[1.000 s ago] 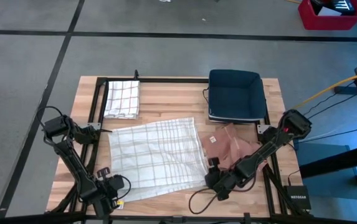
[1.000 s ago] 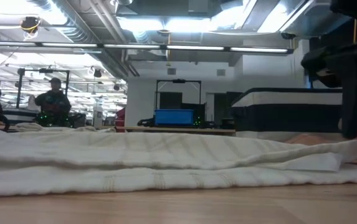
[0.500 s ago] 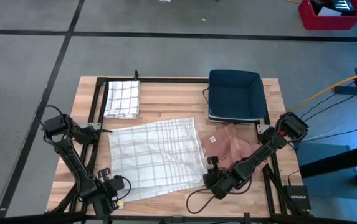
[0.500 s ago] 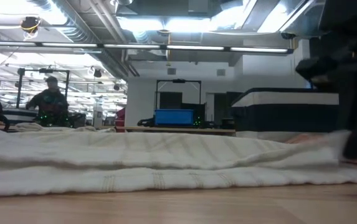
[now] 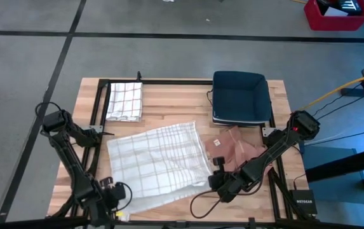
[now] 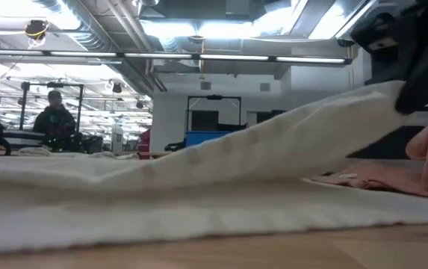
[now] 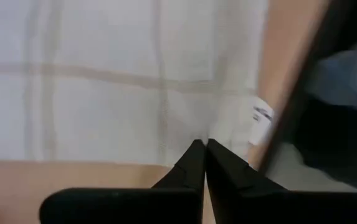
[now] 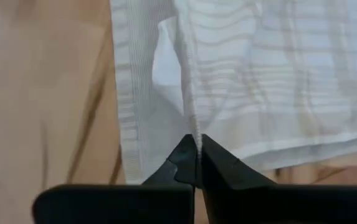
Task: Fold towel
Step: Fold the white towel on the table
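Observation:
A white towel with thin checked lines [image 5: 159, 162] lies spread in the middle of the table. Its far part rests on the wood. My left gripper [image 5: 121, 202] is shut on the towel's near left corner, at the table's near edge. My right gripper [image 5: 212, 182] is shut on the near right corner. In the low view the towel [image 6: 199, 187] slopes up from the table to my right gripper [image 6: 408, 93] at the upper right. My left gripper does not show in that view. My left gripper pinches the towel's near edge at the left corner [image 7: 197, 132] between its two fingers, slanting steeply down from above. A small label [image 7: 260, 118] hangs at the edge beside them. The cloth beyond the fingers lies spread. My right gripper pinches the hemmed edge at the towel's near right corner [image 8: 192, 124] between its two fingers, slanting down from the near right. That corner is lifted clear of the table. The cloth runs down from it to the part that lies on the wood [image 6: 124, 217].
A folded checked towel [image 5: 124, 100] lies at the far left. A dark blue bin [image 5: 240, 95] stands at the far right. A pink cloth [image 5: 235, 149] lies right of the towel. A black cable [image 5: 201, 207] loops at the near edge. People stand in the room behind.
Both grippers have risen with the towel's near corners in their fingers. The near right corner, flat on the table a second ago, is now lifted clear and the cloth slopes up to it. The towel's far part has stayed on the table.

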Motion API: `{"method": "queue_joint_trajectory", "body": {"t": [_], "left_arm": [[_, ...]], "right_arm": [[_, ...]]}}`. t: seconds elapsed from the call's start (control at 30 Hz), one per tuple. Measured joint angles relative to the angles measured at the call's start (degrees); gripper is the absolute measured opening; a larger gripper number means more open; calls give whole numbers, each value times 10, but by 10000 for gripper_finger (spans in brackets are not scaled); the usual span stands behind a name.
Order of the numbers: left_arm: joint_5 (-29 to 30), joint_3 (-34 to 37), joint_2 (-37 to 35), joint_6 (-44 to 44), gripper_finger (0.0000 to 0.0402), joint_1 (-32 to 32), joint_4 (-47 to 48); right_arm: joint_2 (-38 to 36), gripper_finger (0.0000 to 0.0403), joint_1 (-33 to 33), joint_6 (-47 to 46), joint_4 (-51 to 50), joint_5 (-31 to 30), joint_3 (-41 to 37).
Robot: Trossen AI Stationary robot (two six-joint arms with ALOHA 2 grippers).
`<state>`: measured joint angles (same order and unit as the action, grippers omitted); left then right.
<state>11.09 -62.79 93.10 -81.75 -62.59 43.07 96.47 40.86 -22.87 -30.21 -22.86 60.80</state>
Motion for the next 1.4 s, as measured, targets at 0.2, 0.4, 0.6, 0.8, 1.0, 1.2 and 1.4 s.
{"method": "queue_joint_trajectory", "body": {"t": [0.2,0.4,0.6,0.8,1.0,1.2,1.4], "left_arm": [[21,-1,20,12,1,-2,-102],[24,0,51,14,1,-2,-177],[39,0,51,40,1,-4,-242],[55,0,51,54,1,-4,-230],[61,3,70,39,2,-4,-201],[60,5,82,12,16,-2,-192],[-16,5,77,23,94,16,-159]], "right_arm": [[0,8,0,-11,-6,30,0],[1,5,0,-28,-14,73,0],[0,4,21,-41,-13,111,8],[-1,4,39,-61,-19,99,2],[-1,11,38,-69,-12,101,2],[-1,56,38,-101,-20,85,2],[-1,130,37,-101,-47,113,9]]}}
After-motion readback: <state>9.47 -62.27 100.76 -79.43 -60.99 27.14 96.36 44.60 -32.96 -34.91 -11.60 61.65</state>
